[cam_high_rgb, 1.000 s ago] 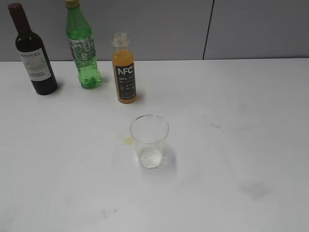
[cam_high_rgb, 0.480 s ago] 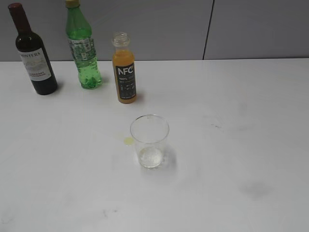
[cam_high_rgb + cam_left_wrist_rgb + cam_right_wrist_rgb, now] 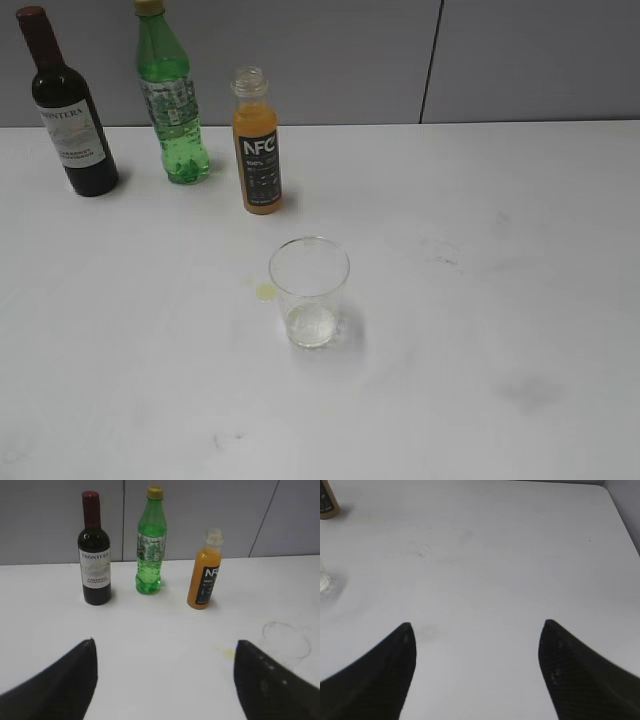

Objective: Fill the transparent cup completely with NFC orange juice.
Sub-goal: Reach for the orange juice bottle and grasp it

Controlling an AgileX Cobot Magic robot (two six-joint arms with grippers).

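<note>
A dark wine bottle (image 3: 70, 110) with a white label stands upright at the back left of the white table (image 3: 500, 300). Just beside it, apart — a taller green plastic bottle (image 3: 172, 100). Nearer the front, a small yellowish spot (image 3: 265, 291) marks the tabletop; grey wall panels (image 3: 350, 50) behind.

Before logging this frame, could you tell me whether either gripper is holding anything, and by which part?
Nothing is held. The left gripper and the right gripper are both open over the bare white table.

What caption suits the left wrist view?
Open left gripper faces wine bottle, green bottle, NFC orange juice; empty transparent cup right.
</note>
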